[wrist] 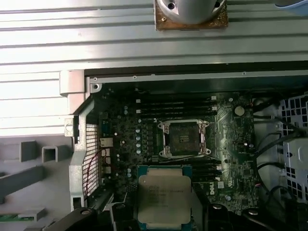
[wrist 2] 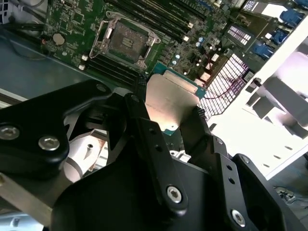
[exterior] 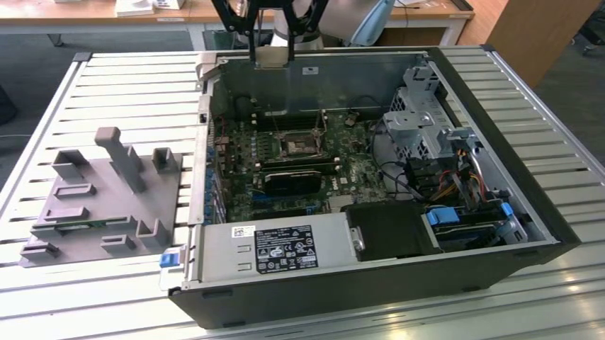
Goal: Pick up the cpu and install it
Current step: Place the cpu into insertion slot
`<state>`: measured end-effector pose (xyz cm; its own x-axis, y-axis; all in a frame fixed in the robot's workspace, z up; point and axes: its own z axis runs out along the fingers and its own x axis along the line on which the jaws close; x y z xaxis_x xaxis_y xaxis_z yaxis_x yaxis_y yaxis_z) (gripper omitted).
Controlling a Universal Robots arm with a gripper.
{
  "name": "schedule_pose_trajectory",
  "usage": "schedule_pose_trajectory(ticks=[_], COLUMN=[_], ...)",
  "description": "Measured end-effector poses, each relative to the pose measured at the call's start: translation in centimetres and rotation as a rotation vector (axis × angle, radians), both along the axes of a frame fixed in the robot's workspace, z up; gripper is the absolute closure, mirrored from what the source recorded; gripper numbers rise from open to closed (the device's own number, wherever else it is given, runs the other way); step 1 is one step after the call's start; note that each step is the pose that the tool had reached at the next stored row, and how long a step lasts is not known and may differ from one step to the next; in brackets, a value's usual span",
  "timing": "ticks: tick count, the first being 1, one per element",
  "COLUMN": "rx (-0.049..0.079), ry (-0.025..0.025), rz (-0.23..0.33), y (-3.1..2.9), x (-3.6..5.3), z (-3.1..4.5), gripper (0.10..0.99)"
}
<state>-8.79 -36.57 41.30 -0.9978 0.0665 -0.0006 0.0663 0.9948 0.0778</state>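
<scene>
One tool (exterior: 272, 51), clamped on the cpu (wrist 2: 171, 101), hangs upper centre in the exterior view above the open case (exterior: 397, 287); keeping it level and squared to the socket (wrist: 184, 138) looks essential.

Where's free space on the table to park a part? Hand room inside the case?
Free: bare table slats beyond the fixture, and the slats on the exterior view's right of the case. Crowded: inside the case, cables and drive cage pack that same side. The gripper holds the cpu above the case; the socket is empty.
</scene>
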Motion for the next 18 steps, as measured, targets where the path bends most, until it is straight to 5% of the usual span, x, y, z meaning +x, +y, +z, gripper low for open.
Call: schedule_pose_trajectory(ticks=[18], rx=[0.000], ry=[0.0000], rz=[-0.153], y=[0.00], x=[0.00], z=[-0.05], gripper=[0.553])
